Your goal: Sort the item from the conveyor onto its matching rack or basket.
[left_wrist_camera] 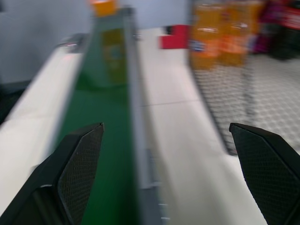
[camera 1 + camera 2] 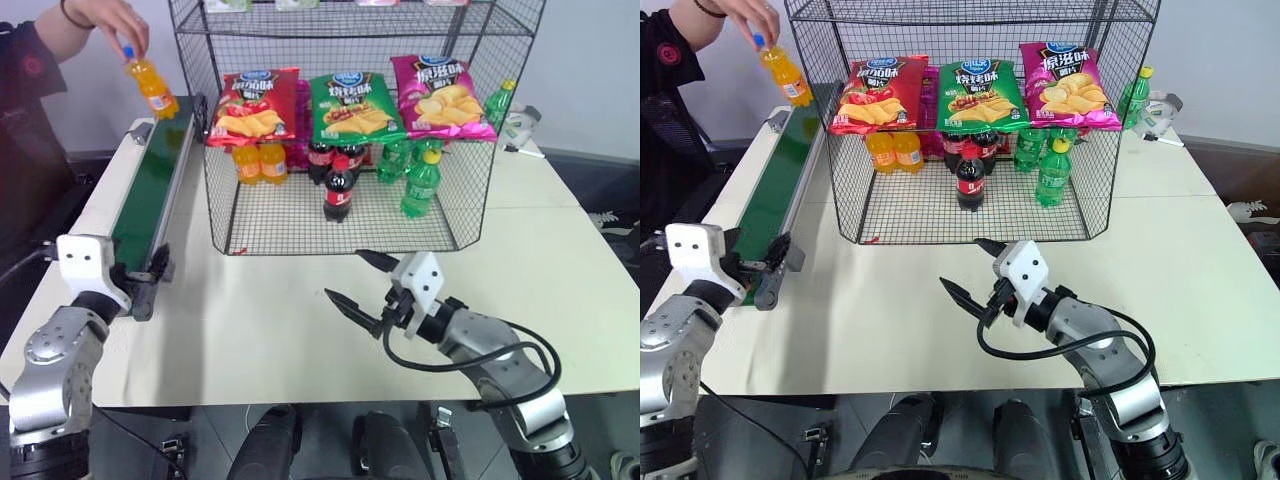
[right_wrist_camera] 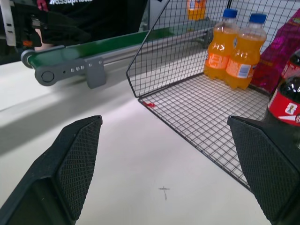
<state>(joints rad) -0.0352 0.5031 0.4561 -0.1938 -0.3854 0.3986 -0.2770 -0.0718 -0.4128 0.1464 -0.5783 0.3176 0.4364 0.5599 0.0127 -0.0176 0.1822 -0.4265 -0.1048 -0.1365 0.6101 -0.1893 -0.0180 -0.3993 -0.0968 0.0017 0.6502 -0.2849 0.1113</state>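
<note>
A person's hand (image 2: 112,18) holds the item, a small orange soda bottle (image 2: 152,88) with a blue cap, by its top, just above the far end of the conveyor (image 2: 148,195). That dark green belt runs along the table's left side. My left gripper (image 1: 166,125) is open at the belt's near end and points along it, nothing between its fingers. The black wire rack (image 2: 270,218) stands at the middle back. In front of the rack, over bare table, my right gripper (image 2: 344,273) is open and holds nothing.
Inside the rack stand two orange soda bottles (image 3: 232,51), dark cola bottles (image 2: 338,190) and green bottles (image 2: 420,180), with three chip bags (image 2: 352,108) hanging above. Another green bottle (image 2: 500,100) stands behind the rack's right side. The person stands at the far left.
</note>
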